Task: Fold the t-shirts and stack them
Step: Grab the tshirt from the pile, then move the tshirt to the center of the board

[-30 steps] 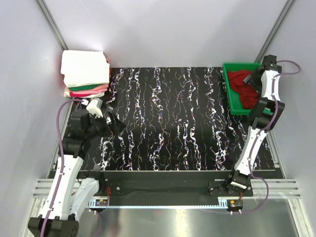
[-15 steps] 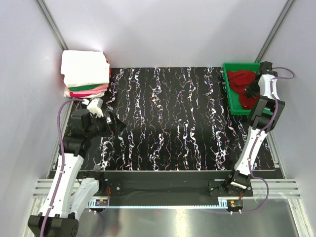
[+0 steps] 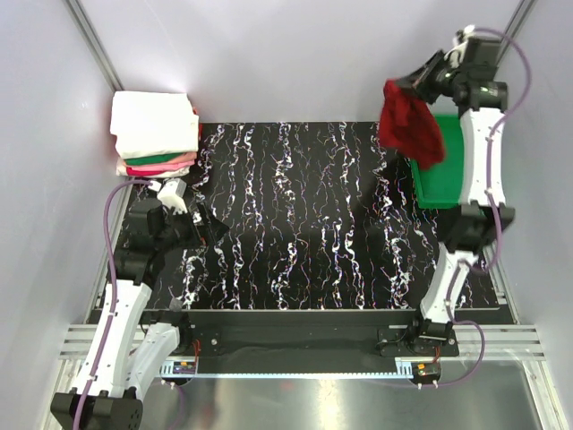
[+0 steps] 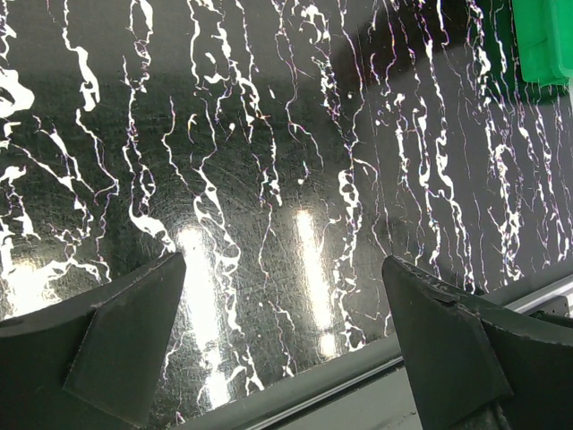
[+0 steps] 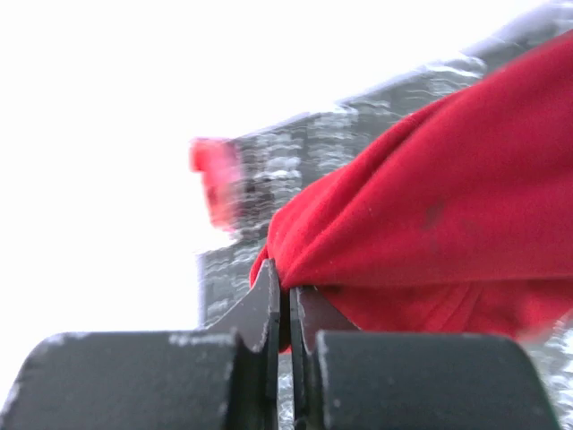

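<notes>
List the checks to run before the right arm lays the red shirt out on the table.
1. Right gripper shut on the red t-shirt: ok.
2. Shirt out of the green tray: ok, it hangs in the air.
3. Shirt spread flat enough to fold: not ok, it is bunched.
4. Left gripper open, holding nothing: ok.
5. Middle of the table free for laying out: ok.
6. Folded stack out of the way in the far left corner: ok.
</notes>
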Motion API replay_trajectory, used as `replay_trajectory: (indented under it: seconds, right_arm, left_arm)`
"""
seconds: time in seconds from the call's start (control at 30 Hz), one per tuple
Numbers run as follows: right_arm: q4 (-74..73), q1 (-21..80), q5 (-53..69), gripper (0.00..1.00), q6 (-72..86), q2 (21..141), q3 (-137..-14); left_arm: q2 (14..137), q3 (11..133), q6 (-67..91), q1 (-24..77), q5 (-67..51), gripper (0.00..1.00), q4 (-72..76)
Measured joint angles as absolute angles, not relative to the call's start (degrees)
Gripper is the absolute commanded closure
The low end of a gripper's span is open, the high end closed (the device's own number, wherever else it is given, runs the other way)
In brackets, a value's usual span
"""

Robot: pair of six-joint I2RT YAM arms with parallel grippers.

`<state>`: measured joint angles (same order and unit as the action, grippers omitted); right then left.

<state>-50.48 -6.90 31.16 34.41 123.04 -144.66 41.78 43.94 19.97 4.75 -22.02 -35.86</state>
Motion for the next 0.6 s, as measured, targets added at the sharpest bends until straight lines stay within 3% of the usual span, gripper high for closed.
replay_trajectory:
  seconds: [0.13, 0.17, 0.2, 0.23, 0.27, 0.3, 0.6]
  right_arm:
    - [-41.3, -9.8, 38.7, 1.0, 40.36, 106.87, -133.58]
    - [-39.53, -11.79, 39.62, 0.94, 41.21, 103.55, -130.13]
    - [-37.47, -13.89, 40.32, 0.65, 41.76, 100.12, -125.45]
    - [-36.64, -16.12, 39.94, 0.46, 42.24, 97.43, -120.62]
    - [-36.8, -17.5, 39.64, 0.2, 42.13, 95.83, -116.9]
    - [-36.03, -18.41, 38.89, 0.02, 41.36, 93.97, -110.8]
    - [-46.09, -10.5, 27.11, 0.0, 32.38, 95.81, -72.2]
  left_arm:
    - [41.65, 43.77, 19.97, 4.75, -21.78, 0.01, -35.86]
    - [41.6, 43.72, 19.97, 4.75, -21.74, 0.01, -35.88]
    - [41.58, 43.72, 19.97, 4.75, -21.61, 0.01, -35.88]
    - [41.54, 43.72, 19.97, 4.75, -21.52, 0.01, -35.88]
    - [41.43, 43.72, 19.99, 4.75, -21.37, 0.01, -35.88]
    - [41.32, 43.72, 19.99, 4.75, -21.23, 0.01, -35.88]
    - [40.86, 43.72, 19.99, 4.75, -20.56, 0.01, -35.9]
